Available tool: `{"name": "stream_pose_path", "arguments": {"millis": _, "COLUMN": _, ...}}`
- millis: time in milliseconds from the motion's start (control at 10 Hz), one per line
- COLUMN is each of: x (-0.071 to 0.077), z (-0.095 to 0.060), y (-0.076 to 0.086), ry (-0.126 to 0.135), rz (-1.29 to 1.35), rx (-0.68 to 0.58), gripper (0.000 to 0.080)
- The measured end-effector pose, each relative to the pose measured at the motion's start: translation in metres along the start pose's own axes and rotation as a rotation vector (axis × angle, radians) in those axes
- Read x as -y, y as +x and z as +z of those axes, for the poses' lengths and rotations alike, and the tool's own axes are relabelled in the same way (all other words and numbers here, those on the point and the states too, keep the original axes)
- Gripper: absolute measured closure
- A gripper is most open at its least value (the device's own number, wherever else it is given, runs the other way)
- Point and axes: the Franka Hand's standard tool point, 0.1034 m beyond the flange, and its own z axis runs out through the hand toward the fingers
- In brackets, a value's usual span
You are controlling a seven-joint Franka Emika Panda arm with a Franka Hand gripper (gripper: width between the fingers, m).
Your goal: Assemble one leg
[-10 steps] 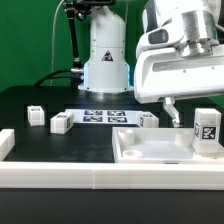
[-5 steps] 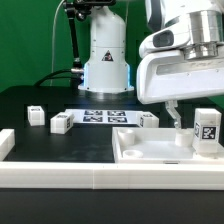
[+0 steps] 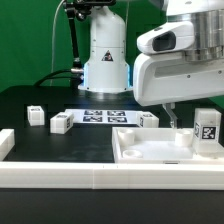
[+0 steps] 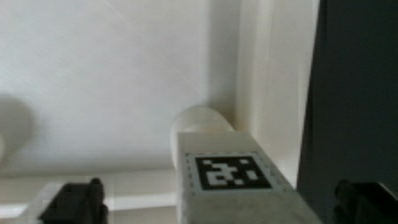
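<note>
A leg (image 3: 207, 128), a small white block with a black-and-white tag, stands upright on the right end of the large white panel (image 3: 150, 146). My gripper (image 3: 172, 114) hangs over that end of the panel, and only one finger shows clearly in the exterior view. In the wrist view the leg (image 4: 228, 165) lies between my two dark fingertips (image 4: 71, 203), with a gap on each side. The gripper (image 4: 222, 205) is open and holds nothing. Three more legs lie on the table: one far left (image 3: 35, 115), one beside it (image 3: 60, 123), one behind the panel (image 3: 149, 120).
The marker board (image 3: 100, 116) lies flat in front of the robot base (image 3: 105, 60). A white rail (image 3: 60, 178) runs along the table's front edge, with a white corner block (image 3: 5, 143) at the exterior view's left.
The gripper has turned over the panel's right end; the finger tip sits about as high as before. The legs and the panel have not moved.
</note>
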Motion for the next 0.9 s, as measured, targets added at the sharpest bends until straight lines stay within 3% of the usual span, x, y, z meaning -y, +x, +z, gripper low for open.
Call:
{"name": "stream_pose_path", "arguments": {"millis": 400, "x": 0.0058, "z": -0.0021, "y": 0.0087, "ry": 0.000, "rz": 0.018, "rx": -0.041, "gripper": 0.0172}}
{"name": "stream_pose_path", "arguments": {"millis": 500, "x": 0.0051, "z": -0.0020, "y": 0.0097, "ry": -0.001, "rz": 0.017, "rx": -0.049, "gripper": 0.0317}}
{"name": "stream_pose_path", "arguments": {"millis": 600, "x": 0.0051, "z": -0.0018, "y": 0.0098, "ry": 0.000, "rz": 0.030, "rx": -0.049, "gripper": 0.0317}}
{"name": "stream_pose_path", "arguments": {"millis": 700, "x": 0.0035, "z": -0.0019, "y": 0.0099, "ry": -0.003, "rz": 0.038, "rx": -0.049, "gripper": 0.0456}}
{"name": "stream_pose_path", "arguments": {"millis": 800, "x": 0.0014, "z": -0.0019, "y": 0.0101, "ry": -0.004, "rz": 0.041, "rx": -0.050, "gripper": 0.0504}}
{"name": "stream_pose_path", "arguments": {"millis": 900, "x": 0.0012, "z": -0.0019, "y": 0.0101, "ry": -0.001, "rz": 0.075, "rx": -0.050, "gripper": 0.0504}}
